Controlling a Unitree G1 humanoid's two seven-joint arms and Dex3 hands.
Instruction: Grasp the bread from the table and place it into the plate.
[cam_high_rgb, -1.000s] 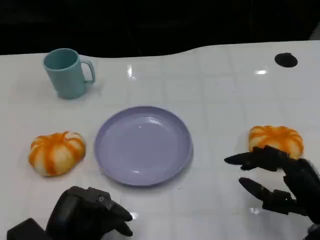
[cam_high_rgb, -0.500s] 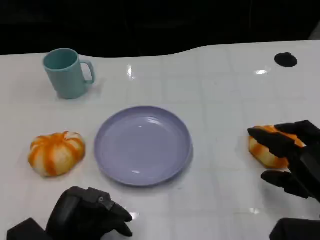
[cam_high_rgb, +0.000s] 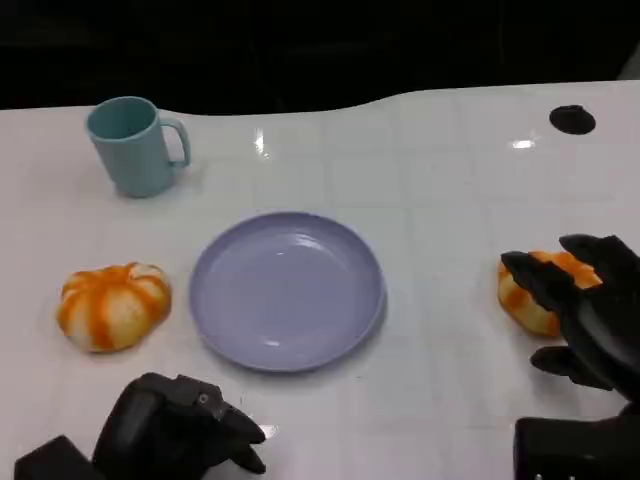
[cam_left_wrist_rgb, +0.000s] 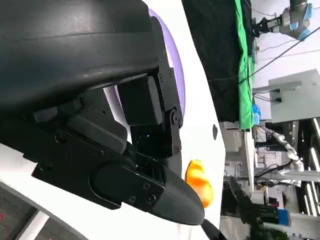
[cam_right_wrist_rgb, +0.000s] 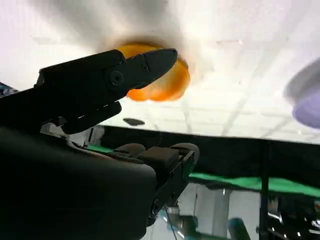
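Right hand at the table's right edge, fingers spread over and around an orange bread, not visibly closed on it. Left hand low at the near left, fingers curled in, holding nothing. Between them, a lavender plate with nothing in it. Left of the plate, a second orange bread on the white table. Farther back left, an upright teal mug; contents cannot be made out.
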